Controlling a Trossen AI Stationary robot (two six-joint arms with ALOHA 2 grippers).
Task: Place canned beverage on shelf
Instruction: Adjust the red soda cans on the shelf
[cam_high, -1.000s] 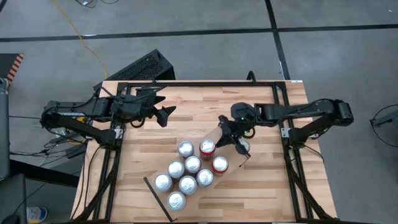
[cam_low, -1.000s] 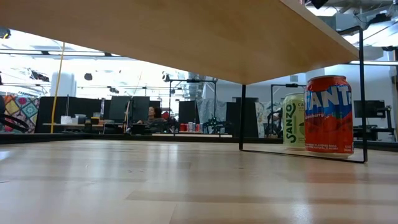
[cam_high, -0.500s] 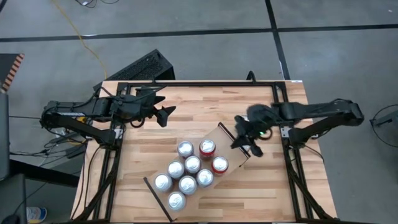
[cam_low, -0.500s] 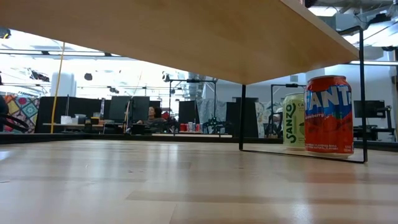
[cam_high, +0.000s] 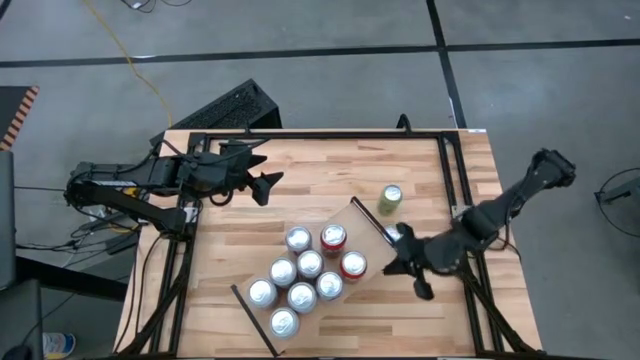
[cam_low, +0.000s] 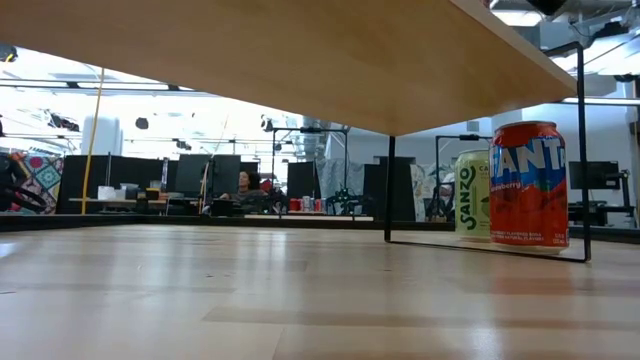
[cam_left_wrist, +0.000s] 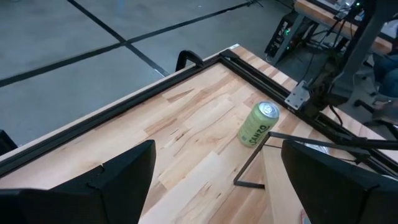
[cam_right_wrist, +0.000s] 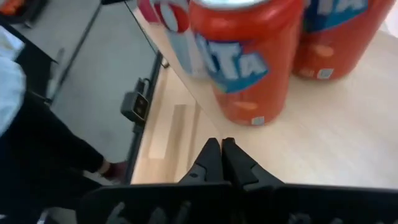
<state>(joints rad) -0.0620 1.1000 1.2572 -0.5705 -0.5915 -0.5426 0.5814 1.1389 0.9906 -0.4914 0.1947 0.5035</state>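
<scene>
Shelf (cam_low: 300, 60) underside hides everything upon it in the low view.

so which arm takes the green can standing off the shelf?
Right, probably. The right gripper is shut and empty beside the pale wooden shelf, nearer the green Sanzo can. The left gripper, open, waits across the table.
</scene>
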